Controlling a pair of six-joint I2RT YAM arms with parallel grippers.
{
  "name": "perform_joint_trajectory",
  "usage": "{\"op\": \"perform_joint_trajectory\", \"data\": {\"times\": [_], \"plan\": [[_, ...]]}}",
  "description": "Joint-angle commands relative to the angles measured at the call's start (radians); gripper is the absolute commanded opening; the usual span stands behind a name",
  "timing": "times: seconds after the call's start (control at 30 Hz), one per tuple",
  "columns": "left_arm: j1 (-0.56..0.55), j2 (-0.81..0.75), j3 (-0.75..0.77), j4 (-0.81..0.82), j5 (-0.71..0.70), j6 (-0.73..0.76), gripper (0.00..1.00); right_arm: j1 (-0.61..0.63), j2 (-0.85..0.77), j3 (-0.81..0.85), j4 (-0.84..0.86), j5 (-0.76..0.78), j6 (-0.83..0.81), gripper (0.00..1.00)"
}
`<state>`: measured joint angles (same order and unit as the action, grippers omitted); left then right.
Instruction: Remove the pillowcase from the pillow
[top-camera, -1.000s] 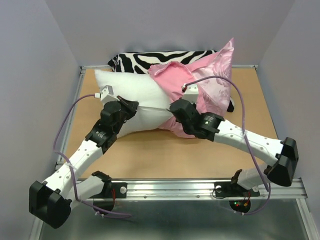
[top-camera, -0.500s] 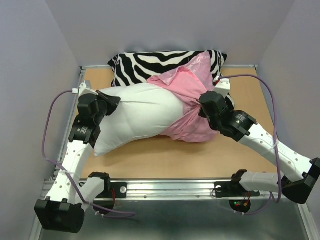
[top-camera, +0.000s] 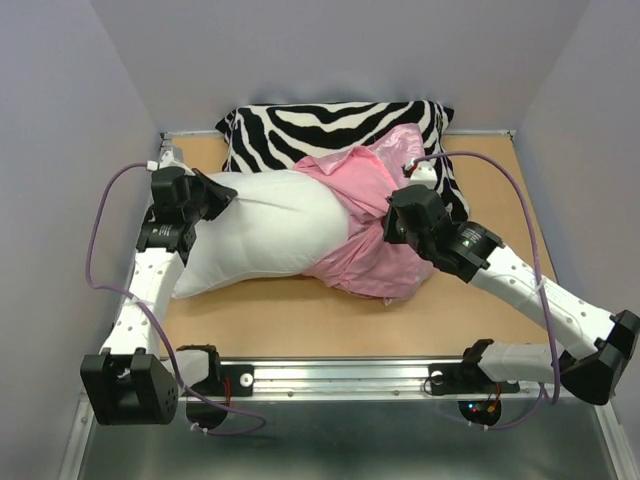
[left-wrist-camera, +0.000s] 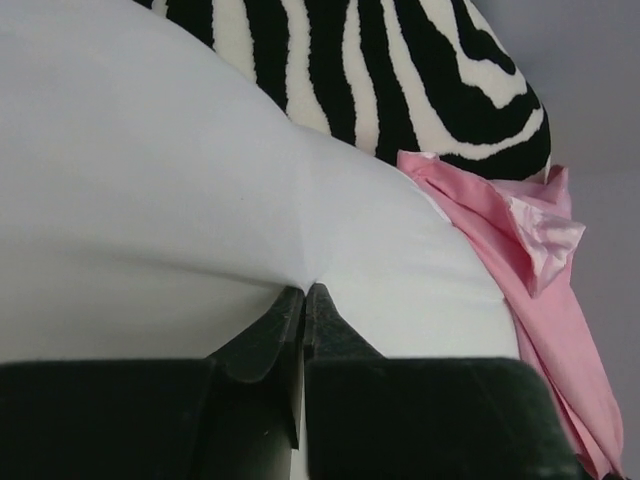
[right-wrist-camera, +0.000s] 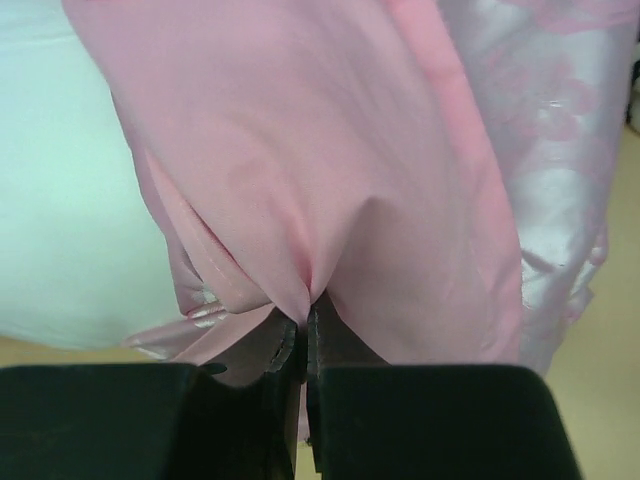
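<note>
The left pincer was pressed together on a fold of the white pillow at its left end. The right pincer was clamped on a bunch of the pink pillowcase, which covered only the pillow's right end. The pillow lay on the worktop, in front of a zebra-striped cushion. The pillow's right end was hidden inside the fabric.

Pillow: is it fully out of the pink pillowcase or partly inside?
Partly inside. Most of the white pillow lies bare, but its right end disappears under the bunched pillowcase.
</note>
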<state>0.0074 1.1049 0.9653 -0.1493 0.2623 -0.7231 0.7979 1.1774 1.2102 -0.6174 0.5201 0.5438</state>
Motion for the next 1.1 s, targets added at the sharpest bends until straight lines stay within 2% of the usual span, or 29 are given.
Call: {"op": "perform_joint_trajectory", "data": {"times": [0.0, 0.03, 0.1, 0.13, 0.17, 0.33, 0.47, 0.67, 0.8, 0.9, 1.0, 1.03, 1.07], "plan": [[-0.072, -0.031, 0.092, 0.105, -0.119, 0.134, 0.22, -0.023, 0.037, -0.026, 0.148, -0.124, -0.036, 0.03], [-0.142, -0.040, 0.099, 0.093, -0.168, 0.145, 0.38, -0.011, 0.054, -0.017, 0.154, -0.132, -0.028, 0.03], [-0.216, -0.069, 0.099, 0.051, -0.227, 0.146, 0.55, -0.006, 0.100, 0.012, 0.174, -0.146, -0.007, 0.03], [-0.283, -0.098, 0.083, 0.044, -0.289, 0.125, 0.76, -0.006, 0.113, 0.018, 0.186, -0.150, -0.002, 0.03], [-0.320, -0.112, 0.073, 0.021, -0.319, 0.108, 0.81, -0.008, 0.140, 0.029, 0.197, -0.155, 0.001, 0.03], [-0.516, -0.226, -0.002, -0.085, -0.597, -0.060, 0.82, -0.005, 0.205, 0.055, 0.235, -0.173, 0.030, 0.05], [-0.763, -0.261, -0.049, -0.252, -0.803, -0.289, 0.85, -0.006, 0.220, 0.072, 0.248, -0.170, 0.027, 0.06], [-0.944, -0.192, -0.155, -0.254, -0.865, -0.466, 0.90, -0.006, 0.212, 0.101, 0.249, -0.158, 0.010, 0.11], [-0.969, -0.162, -0.215, -0.142, -0.864, -0.474, 0.99, -0.005, 0.209, 0.094, 0.249, -0.172, 0.005, 0.22], [-0.963, -0.134, -0.241, -0.021, -0.870, -0.418, 0.99, -0.005, 0.203, 0.086, 0.249, -0.192, -0.002, 0.32], [-0.934, -0.067, -0.232, 0.022, -0.851, -0.397, 0.99, -0.006, 0.192, 0.089, 0.249, -0.212, -0.016, 0.42], [-0.911, -0.036, -0.224, 0.036, -0.841, -0.374, 0.97, -0.006, 0.186, 0.089, 0.248, -0.216, -0.021, 0.48], [-0.911, -0.030, -0.221, 0.053, -0.835, -0.359, 0.93, -0.006, 0.177, 0.088, 0.248, -0.216, -0.024, 0.48]]}}
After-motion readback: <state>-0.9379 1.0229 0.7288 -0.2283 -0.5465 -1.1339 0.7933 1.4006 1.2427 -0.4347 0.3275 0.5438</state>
